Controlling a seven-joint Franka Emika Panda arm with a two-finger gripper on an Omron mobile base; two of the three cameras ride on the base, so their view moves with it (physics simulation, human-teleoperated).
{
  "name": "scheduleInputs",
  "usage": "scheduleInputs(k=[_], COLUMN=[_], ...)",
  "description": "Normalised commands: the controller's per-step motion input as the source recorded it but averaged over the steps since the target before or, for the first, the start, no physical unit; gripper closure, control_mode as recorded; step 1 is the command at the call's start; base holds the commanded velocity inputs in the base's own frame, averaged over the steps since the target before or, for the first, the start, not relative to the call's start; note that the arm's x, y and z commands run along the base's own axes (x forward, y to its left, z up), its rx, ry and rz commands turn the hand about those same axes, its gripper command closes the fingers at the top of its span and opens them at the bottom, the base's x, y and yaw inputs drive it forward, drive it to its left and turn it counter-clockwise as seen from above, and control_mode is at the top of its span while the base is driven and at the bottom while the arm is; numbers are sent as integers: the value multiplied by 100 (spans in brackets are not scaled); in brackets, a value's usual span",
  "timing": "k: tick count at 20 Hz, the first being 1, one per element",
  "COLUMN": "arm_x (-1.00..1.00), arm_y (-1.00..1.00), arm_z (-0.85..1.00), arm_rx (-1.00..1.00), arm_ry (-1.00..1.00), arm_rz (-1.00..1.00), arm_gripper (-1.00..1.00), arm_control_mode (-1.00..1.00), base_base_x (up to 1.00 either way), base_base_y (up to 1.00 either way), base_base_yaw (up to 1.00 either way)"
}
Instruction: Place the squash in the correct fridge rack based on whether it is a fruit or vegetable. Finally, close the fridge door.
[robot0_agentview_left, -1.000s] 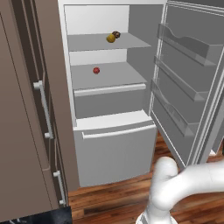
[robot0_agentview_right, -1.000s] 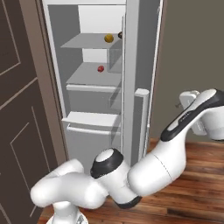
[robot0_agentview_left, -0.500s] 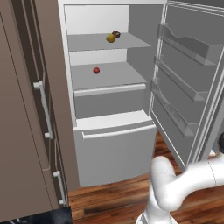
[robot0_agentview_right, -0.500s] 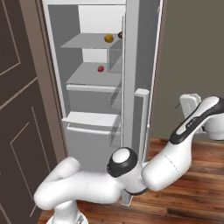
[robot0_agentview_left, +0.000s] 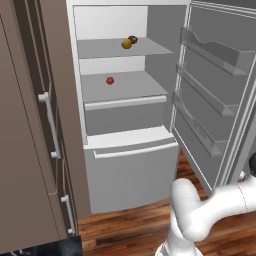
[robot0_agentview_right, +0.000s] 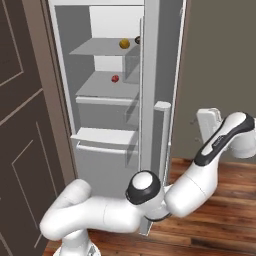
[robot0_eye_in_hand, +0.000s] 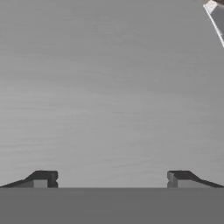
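The yellow squash (robot0_agentview_left: 126, 44) (robot0_agentview_right: 124, 44) lies on the upper fridge rack (robot0_agentview_left: 97, 49) (robot0_agentview_right: 95, 48), close to a dark brown ball (robot0_agentview_left: 133, 39). The fridge door (robot0_agentview_left: 216, 102) stands wide open, its clear bins facing the shelves; in the right base view I see its edge (robot0_agentview_right: 150, 75) and its vertical bar handle (robot0_agentview_right: 162, 142). My gripper (robot0_agentview_right: 196, 121) (robot0_eye_in_hand: 112, 177) is open and empty on the outer side of the door, right of the handle. In the hand view its fingertips (robot0_eye_in_hand: 43, 177) stand wide apart before a flat grey surface.
A small red ball (robot0_agentview_left: 110, 80) (robot0_agentview_right: 115, 78) sits on the lower shelf. Below it is the drawer front (robot0_agentview_left: 132, 167) with a horizontal handle. Tall brown cabinets (robot0_agentview_left: 30, 125) flank the fridge on the left. The floor (robot0_agentview_left: 130, 225) is wood.
The arm has swung farther right and lower, and the hand has drawn closer to the door's outer face. The squash, the balls and the door have not moved.
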Motion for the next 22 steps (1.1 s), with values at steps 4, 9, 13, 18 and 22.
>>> scheduleInputs(k=[4, 9, 13, 18, 22], arm_x=[-24, -15, -9, 0, 3], arm_y=[100, 100, 100, 100, 100], arm_z=[-47, -39, -19, -4, 0], arm_rx=[-2, -8, -11, -14, -10], arm_ry=[-2, -6, -14, -15, -18], arm_rz=[23, 22, 17, 10, 0], arm_gripper=[-100, -100, -100, -100, -100], arm_control_mode=[-100, -100, -100, -100, -100], base_base_x=[0, 0, 0, 0, 0], base_base_y=[0, 0, 0, 0, 0], base_base_yaw=[0, 0, 0, 0, 0])
